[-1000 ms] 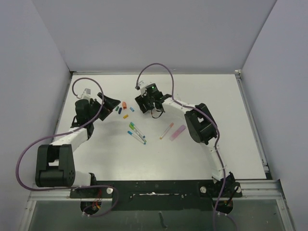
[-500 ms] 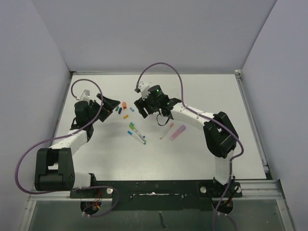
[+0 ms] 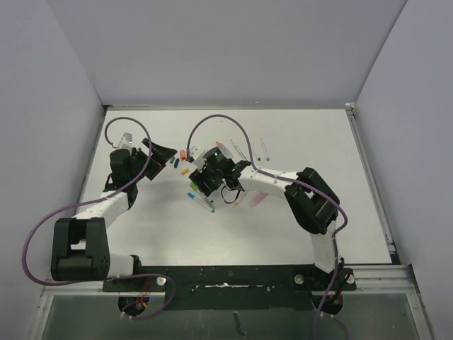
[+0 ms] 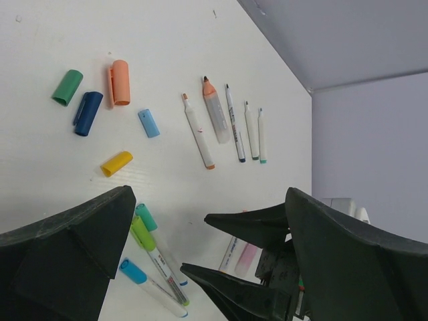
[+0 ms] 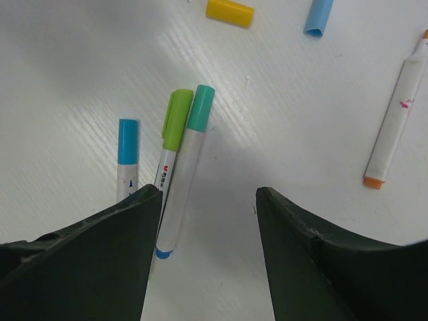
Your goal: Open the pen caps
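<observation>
Right hand (image 5: 208, 194): closing, jaws partly open, nothing between them; poised low over the capped pens.
Left hand (image 4: 210, 194): released, empty, near the loose caps.
Capped pens: teal cap (image 5: 200, 107), green cap (image 5: 178, 110) and blue cap (image 5: 128, 140) sit on white barrels (image 5: 175, 200), flat on the bench (image 5: 301, 134).
Long axis: near parallel; caps point away from the right hand. Teal and green touch side by side, blue lies apart.
Top view: these pens run diagonally, caps toward far left.
Left wrist only: loose green cap (image 4: 67, 87), navy cap (image 4: 87, 112), orange cap (image 4: 120, 82); row of uncapped pens (image 4: 233, 124).
Both wrists: yellow cap (image 4: 117, 162), light blue cap (image 4: 148, 123).
</observation>
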Available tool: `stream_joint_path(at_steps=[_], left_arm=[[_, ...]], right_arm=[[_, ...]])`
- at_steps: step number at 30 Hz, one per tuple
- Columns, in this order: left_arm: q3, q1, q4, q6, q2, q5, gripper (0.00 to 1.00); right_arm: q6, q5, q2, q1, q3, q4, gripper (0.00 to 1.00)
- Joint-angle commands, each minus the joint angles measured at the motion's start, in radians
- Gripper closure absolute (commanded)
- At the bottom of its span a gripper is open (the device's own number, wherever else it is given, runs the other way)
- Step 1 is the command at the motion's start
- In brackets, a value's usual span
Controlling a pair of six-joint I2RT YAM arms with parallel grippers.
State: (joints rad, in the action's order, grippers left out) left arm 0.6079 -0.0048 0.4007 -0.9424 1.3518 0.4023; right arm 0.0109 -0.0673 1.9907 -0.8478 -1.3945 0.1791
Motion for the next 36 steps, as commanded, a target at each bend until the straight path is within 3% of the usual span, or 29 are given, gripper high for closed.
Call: stream_joint_path(at_steps=[1, 36], left_arm=[[-0.009, 0.007, 0.051, -0.006, -0.035, 0.013, 0.02], [-0.026, 0.016, 0.076, -0.017, -0.02, 0.014, 0.02]], right_arm=[[-0.011, 0.023, 0.011, -0.003, -0.01, -0.032, 0.41], [-0.01, 0.035, 0.071, -0.013, 0.015, -0.031, 0.48]])
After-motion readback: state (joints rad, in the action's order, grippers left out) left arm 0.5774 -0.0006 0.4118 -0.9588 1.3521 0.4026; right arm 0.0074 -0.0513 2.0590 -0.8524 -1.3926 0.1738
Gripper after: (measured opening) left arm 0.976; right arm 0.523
